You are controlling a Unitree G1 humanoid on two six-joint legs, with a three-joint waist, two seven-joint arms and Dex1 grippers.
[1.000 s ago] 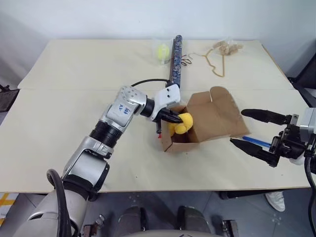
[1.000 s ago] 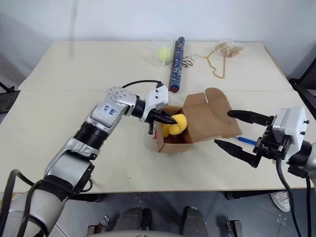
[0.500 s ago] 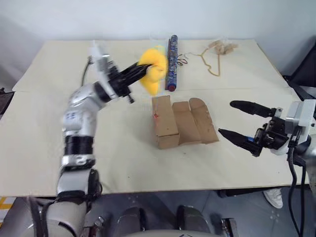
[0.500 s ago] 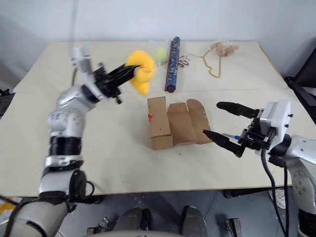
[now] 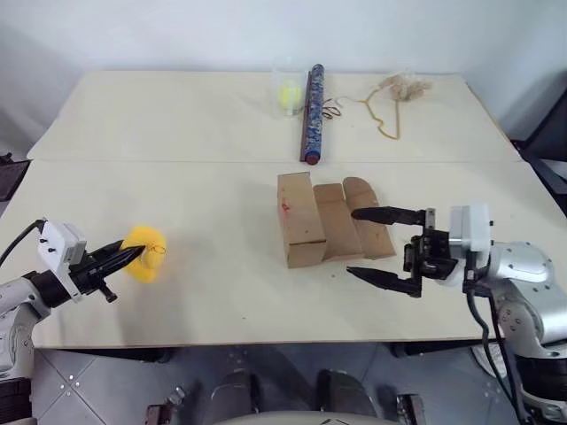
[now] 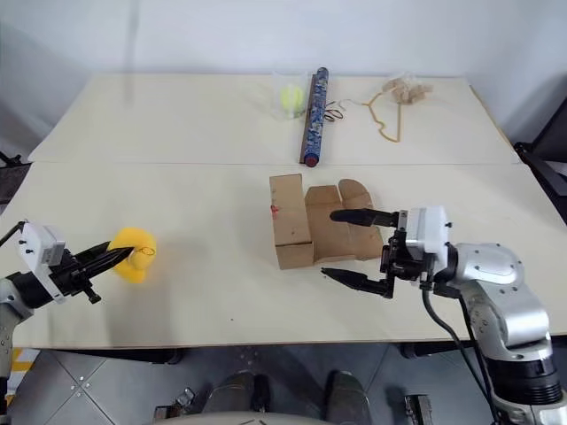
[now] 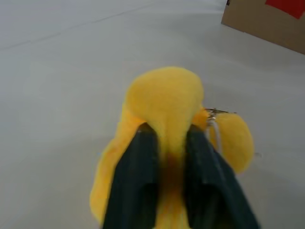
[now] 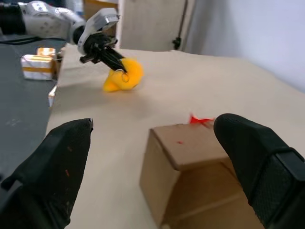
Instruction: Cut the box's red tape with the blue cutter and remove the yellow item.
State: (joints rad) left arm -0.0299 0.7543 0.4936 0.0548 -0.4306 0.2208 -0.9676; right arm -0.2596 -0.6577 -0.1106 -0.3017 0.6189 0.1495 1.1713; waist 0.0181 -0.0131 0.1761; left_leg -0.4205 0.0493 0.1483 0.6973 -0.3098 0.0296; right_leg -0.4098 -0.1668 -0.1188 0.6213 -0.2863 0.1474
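The box point(image 5: 323, 217) lies on its side in the middle of the table, its flaps spread flat to the right. Scraps of red tape point(image 5: 285, 208) show on its left part. The yellow item point(image 5: 144, 254) is a lumpy plush low over the table near the front left edge. My left gripper point(image 5: 135, 252) is shut on the plush, its black fingers point(image 7: 138, 171) pressed into it. My right gripper point(image 5: 353, 243) stands open, pointing left just in front of the flaps, with nothing between its fingers. The blue cutter is hidden.
A long dark patterned tube point(image 5: 311, 111) lies at the back centre beside a clear container with a yellow-green ball point(image 5: 288, 91). A thin wire hanger point(image 5: 385, 113) and pale wooden bits point(image 5: 405, 86) sit at the back right. A seam point(image 5: 177, 161) crosses the table.
My left arm swung the yellow item from high over the far side of the table down to the front left. My right gripper moved left, up to the box's flaps.
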